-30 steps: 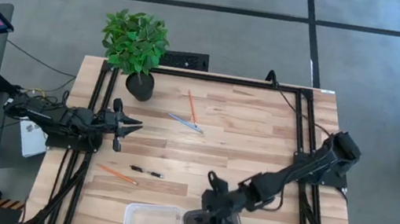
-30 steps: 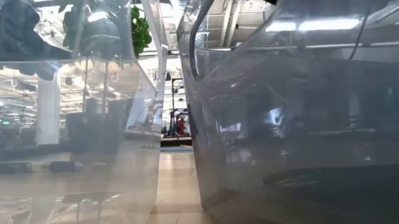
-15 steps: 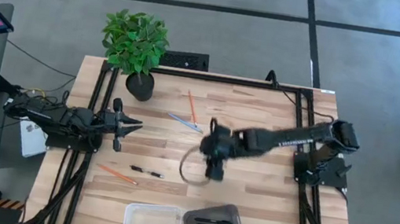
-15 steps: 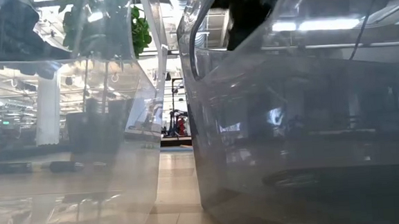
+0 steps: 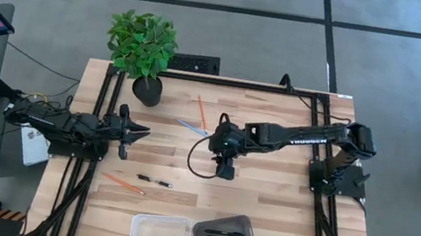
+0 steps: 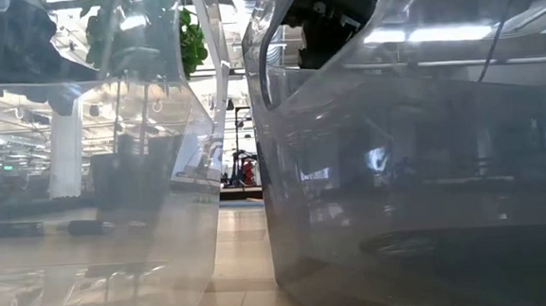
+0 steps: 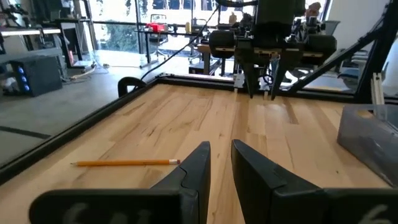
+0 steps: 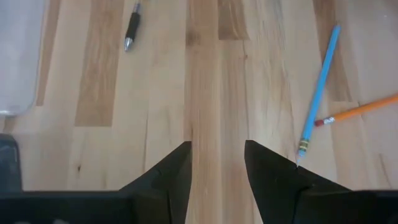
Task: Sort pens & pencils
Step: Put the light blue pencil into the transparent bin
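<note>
Right gripper (image 5: 224, 167) hangs open and empty over mid-table (left arm waits); best to centre on the blue pencil (image 8: 318, 90) before lowering.

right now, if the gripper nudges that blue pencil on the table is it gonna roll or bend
The blue pencil looks thin, straight and rigid, so it should stay stiff, not bend. Lying flat on the smooth wooden table, it would probably roll or skid if pushed sideways. Its end seems to meet the orange pencil, which a nudge might shift. The right gripper is open above bare wood.
</note>
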